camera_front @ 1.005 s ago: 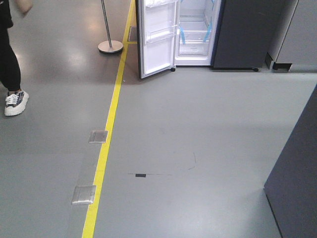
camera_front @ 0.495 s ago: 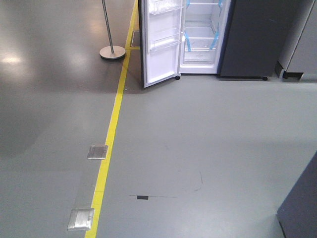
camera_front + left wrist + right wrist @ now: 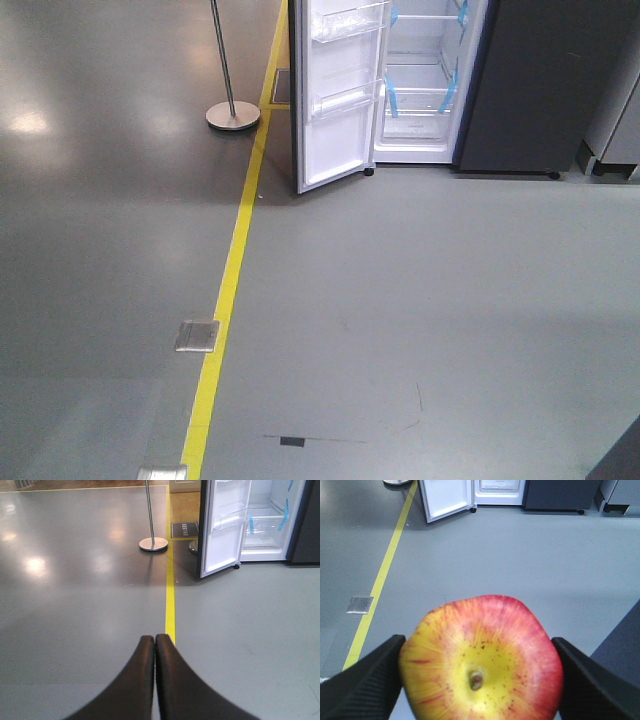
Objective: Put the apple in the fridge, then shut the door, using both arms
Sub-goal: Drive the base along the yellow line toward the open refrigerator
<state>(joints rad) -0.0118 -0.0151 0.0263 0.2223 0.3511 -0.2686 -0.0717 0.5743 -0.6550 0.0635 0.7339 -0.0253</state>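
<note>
Right gripper (image 3: 477, 652) clamped on apple (image 3: 481, 665) — left gripper (image 3: 154, 640) pressed fully closed; fridge (image 3: 428, 90) door (image 3: 335, 130) standing open across floor.

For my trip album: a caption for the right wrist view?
Right gripper holds a red-yellow apple, open fridge ahead across the grey floor.

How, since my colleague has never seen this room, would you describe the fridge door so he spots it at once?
Follow the yellow floor line into the distance to the fridge, which stands open beside a dark grey block. The door is the tall panel swung out toward the line, its white face carrying clear bins, unlike the block's plain dark front.
</note>
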